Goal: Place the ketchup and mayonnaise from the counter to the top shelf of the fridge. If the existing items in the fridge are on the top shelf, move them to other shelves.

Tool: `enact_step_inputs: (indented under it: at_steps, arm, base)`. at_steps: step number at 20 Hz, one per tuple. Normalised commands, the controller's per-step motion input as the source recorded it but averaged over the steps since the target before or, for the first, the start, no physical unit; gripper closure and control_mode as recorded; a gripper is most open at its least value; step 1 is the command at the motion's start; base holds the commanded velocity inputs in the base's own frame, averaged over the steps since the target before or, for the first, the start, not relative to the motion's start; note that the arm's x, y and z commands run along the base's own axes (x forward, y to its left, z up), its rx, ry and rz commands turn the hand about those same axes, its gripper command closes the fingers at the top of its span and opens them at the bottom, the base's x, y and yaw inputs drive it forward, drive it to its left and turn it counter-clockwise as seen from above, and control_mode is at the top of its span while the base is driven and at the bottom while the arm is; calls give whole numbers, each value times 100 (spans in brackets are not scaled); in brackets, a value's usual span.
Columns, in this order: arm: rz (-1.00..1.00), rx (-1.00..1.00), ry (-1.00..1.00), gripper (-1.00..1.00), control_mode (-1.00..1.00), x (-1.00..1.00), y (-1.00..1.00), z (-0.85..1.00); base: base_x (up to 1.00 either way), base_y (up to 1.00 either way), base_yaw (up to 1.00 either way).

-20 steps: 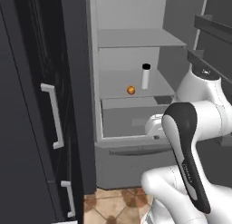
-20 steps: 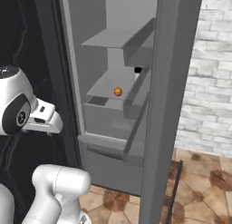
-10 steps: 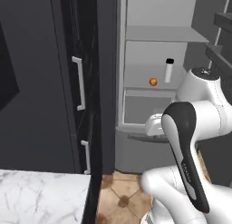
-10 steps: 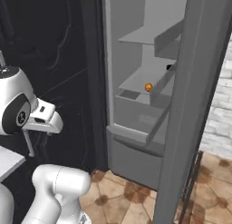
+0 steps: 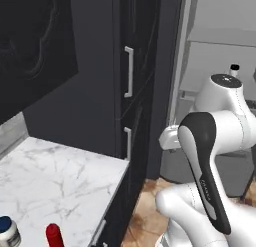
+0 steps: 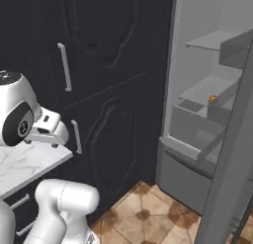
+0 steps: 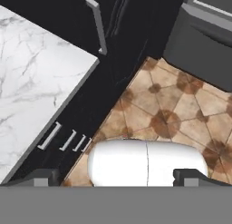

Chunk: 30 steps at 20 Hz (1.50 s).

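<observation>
Rendered home kitchen — white marble counter (image 5: 60,181) with grey veins over dark drawer fronts with silver handles (image 7: 49,136). Tall dark cupboards (image 6: 104,85) with long silver pulls stand beside an open grey fridge (image 6: 197,139) — pale shelves, a drawer inside. Brown patterned tile floor (image 7: 181,105). A ketchup (image 5: 54,236) and a mayonnaise (image 5: 7,232) stand on the counter.

Base views flank the arm toward dark cupboards (image 5: 100,91); hand view faces floor (image 7: 181,96).

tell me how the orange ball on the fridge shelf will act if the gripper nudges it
The orange ball looks round and smooth, so it will probably roll at a light push. It sits near the front of its shelf, so it might drop off. It looks small, likely light.
</observation>
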Motion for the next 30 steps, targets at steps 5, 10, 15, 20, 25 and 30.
enact_step_inputs:
  at_steps: [5,10,15,20,25,30]
  arm:
    - [0,0,0,-100,100,0,0,0]
    - [0,0,0,-100,100,0,0,0]
    - [0,0,0,-100,100,0,0,0]
    - [0,0,0,-100,100,0,0,0]
    - [0,0,0,-100,100,0,0,0]
    - [0,0,0,-100,100,0,0,0]
  base:
    - [-50,-1,49]
    - [-45,0,50]
    - [-27,0,48]
    - [-9,-3,41]
    - [-9,-17,36]
    - [-18,-9,35]
